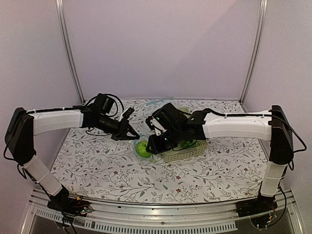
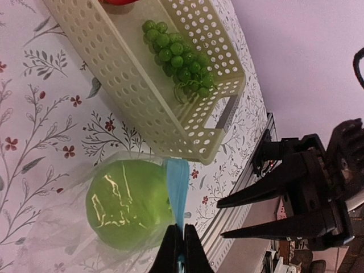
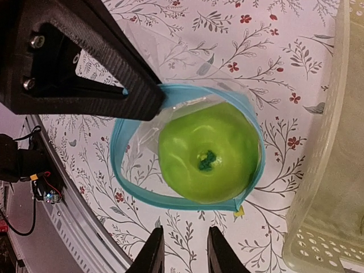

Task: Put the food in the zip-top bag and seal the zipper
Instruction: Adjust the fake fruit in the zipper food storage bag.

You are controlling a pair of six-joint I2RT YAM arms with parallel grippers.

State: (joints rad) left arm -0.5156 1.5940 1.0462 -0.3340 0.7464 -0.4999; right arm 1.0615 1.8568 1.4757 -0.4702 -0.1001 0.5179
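Left hand (image 2: 182,250) pinches the bag's (image 2: 54,239) blue strip (image 2: 177,187); right hand (image 3: 185,250) hangs above the bag, a bit open, empty. A slip could spill the green apple (image 2: 128,205).

This looks like a robotics lab booth. Plain lilac walls (image 1: 161,48) fill the upper frame, metal posts (image 1: 68,48) rise at both sides, and two cabled arms (image 1: 53,122) stand on an aluminium rail (image 1: 156,215) along the bottom.
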